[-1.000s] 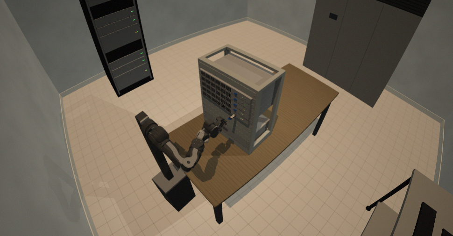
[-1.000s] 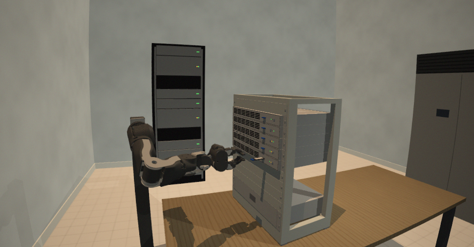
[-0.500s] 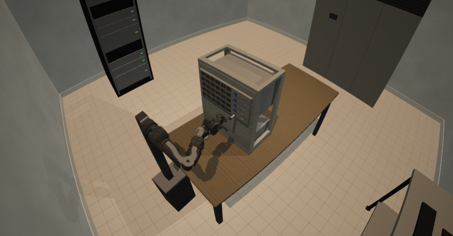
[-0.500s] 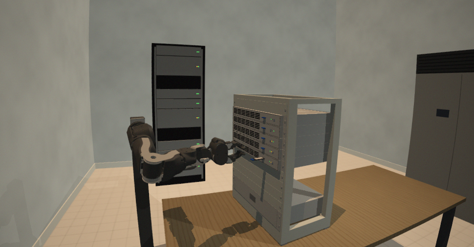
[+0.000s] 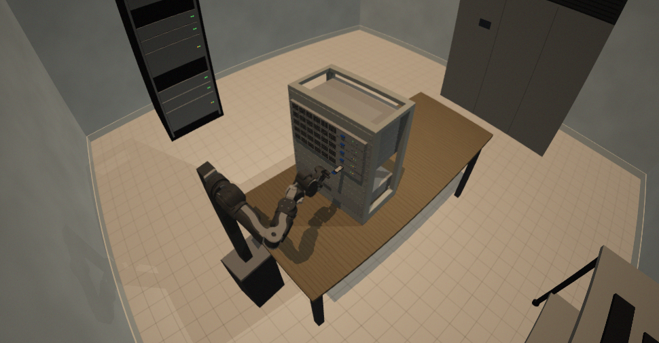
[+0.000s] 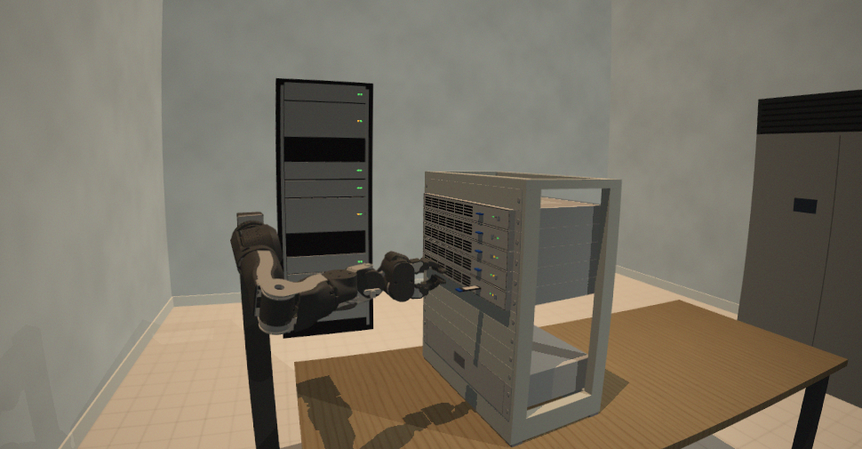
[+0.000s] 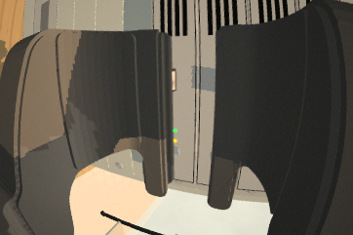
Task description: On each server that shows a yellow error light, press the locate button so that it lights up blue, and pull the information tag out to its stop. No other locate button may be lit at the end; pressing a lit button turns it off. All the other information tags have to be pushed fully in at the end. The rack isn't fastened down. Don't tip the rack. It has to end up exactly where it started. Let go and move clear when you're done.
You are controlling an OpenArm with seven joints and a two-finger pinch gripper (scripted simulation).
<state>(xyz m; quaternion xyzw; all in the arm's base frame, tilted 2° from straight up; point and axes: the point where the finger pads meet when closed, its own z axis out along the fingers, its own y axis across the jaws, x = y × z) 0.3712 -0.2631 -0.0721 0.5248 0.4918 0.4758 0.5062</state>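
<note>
The rack [image 5: 373, 165] [image 6: 524, 300] stands upright on the table. Several servers sit in its upper half. The lowest server's information tag [image 5: 338, 169] [image 6: 469, 288] sticks out, white with a blue end; the blue tabs above it sit close to the front. The lowest server shows a green light [image 7: 175, 131] and a yellow light [image 7: 175, 140]. In the exterior view the third and fourth servers also seem to show yellow. No locate button is clearly lit blue. My gripper [image 5: 329, 180] [image 6: 444, 276] [image 7: 196, 118] is nearly shut, with a narrow empty gap, left of the pulled tag; its fingers hide part of the lowest server.
The wooden table [image 5: 442, 147] [image 6: 693, 349] carries the rack. The arm reaches in from the left, at the rack's front. A dark tall rack [image 5: 177, 64] [image 6: 324, 211] stands behind, and a grey cabinet [image 5: 502, 68] [image 6: 790, 252] stands at the right, both off the table.
</note>
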